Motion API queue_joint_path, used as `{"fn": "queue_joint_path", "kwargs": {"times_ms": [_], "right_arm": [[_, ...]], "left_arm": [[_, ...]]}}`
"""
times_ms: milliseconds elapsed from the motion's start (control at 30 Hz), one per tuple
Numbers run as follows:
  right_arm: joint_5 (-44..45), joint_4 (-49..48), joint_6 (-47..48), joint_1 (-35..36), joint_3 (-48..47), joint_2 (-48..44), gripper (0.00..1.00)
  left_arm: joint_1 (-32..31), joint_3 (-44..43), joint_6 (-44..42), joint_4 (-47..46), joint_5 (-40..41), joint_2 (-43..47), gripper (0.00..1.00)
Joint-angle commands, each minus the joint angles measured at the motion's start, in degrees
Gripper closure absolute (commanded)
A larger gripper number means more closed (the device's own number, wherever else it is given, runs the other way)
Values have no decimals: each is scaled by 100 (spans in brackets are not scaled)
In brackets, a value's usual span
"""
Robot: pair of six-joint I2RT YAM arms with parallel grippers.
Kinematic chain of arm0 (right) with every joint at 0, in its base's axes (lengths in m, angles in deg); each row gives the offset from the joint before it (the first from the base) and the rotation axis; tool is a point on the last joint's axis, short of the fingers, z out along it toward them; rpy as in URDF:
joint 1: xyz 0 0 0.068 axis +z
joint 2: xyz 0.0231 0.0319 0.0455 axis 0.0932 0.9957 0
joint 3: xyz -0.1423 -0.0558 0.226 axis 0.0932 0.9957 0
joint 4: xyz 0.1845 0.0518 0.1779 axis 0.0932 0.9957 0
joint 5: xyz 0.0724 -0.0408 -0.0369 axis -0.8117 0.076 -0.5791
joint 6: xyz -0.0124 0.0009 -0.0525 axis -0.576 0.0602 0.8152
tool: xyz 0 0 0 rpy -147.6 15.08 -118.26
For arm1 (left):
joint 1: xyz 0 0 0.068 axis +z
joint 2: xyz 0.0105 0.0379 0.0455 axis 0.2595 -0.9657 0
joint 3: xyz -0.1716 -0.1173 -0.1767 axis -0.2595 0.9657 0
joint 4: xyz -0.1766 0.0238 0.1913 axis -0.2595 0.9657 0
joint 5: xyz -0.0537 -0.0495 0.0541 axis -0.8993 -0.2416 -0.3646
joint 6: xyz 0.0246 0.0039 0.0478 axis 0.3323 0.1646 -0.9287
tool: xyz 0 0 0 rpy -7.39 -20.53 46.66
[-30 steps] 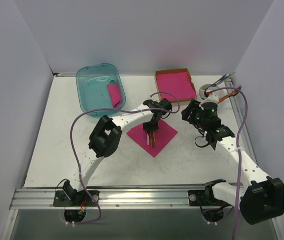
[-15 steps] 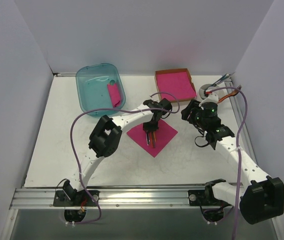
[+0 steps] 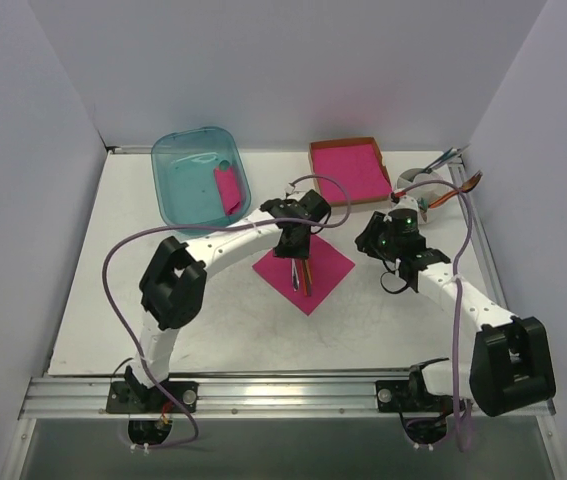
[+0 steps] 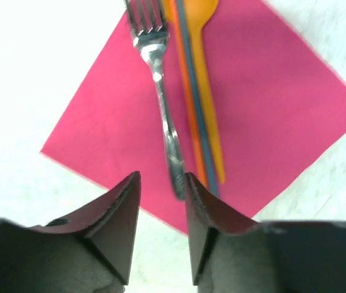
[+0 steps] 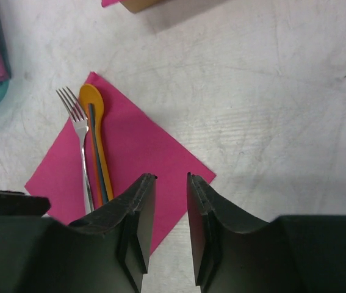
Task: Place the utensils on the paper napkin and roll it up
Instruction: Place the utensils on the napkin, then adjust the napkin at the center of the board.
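Note:
The magenta paper napkin (image 3: 323,268) lies flat as a diamond mid-table. The silver fork (image 3: 294,274) and the orange spoon (image 3: 304,276) lie side by side on its left half. My left gripper (image 3: 292,247) hovers over the napkin's far corner, open and empty. In the left wrist view the fork (image 4: 159,85) and spoon (image 4: 204,73) lie on the napkin (image 4: 270,110) just past my left gripper (image 4: 162,183); the fork's handle end is by the right fingertip. My right gripper (image 3: 371,236) is open and empty beside the napkin's right corner. The right wrist view shows the napkin (image 5: 142,146), fork (image 5: 79,131), spoon (image 5: 93,107) and right gripper (image 5: 171,180).
A teal bin (image 3: 178,190) holding a crumpled pink piece stands at the back left. A cardboard box of pink sheets (image 3: 348,168) is behind the napkin. A holder with teal-handled cutlery (image 3: 429,168) stands at the back right. White walls enclose the table.
The left gripper has risen above the utensils, and its elbow swung left. The right gripper has come down beside the napkin. The fork and spoon stay put.

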Motion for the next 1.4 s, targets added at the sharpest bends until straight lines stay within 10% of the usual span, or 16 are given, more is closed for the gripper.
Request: {"fn": "queue_joint_path", "kwargs": {"times_ms": [0, 200, 833, 1367], "right_arm": [[-256, -346, -95, 48, 74, 321, 73], [-90, -601, -227, 329, 303, 611, 96], [1140, -496, -491, 945, 39, 1886, 100], [1474, 154, -1413, 1884, 1023, 789, 100]], "left_arm": [[32, 725, -166, -678, 78, 839, 51], [67, 2852, -307, -2130, 667, 2370, 3], [243, 4989, -588, -3879, 265, 3698, 6], [603, 5553, -720, -3977, -325, 4639, 6]]}}
